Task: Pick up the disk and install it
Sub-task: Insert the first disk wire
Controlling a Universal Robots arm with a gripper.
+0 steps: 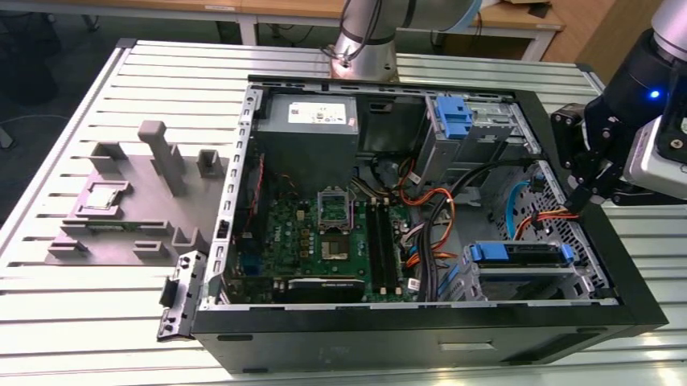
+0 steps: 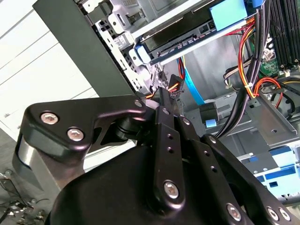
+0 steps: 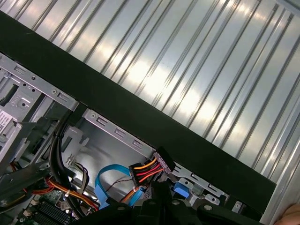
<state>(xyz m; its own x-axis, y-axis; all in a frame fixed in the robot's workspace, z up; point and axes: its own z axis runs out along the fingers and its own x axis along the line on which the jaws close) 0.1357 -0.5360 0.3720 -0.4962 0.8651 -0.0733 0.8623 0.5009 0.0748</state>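
Gripper [image 2: 165,96] by pwr connector [image 3: 152,166], disk [image 1: 524,255] half-hidden in drive bay [image 1: 532,283]

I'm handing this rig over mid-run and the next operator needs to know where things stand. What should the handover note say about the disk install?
The end effector is at the rim of the open computer case, on the exterior view's right. Its tip is right by a black cable plug with red, orange and yellow wires. It is not clear whether it holds the plug.
The disk, in its blue bracket, lies in the drive cage at the case's near corner, apart from the end effector.
Done: the disk appears to be placed in the cage.
Left: full seating and cabling cannot be confirmed from these views.
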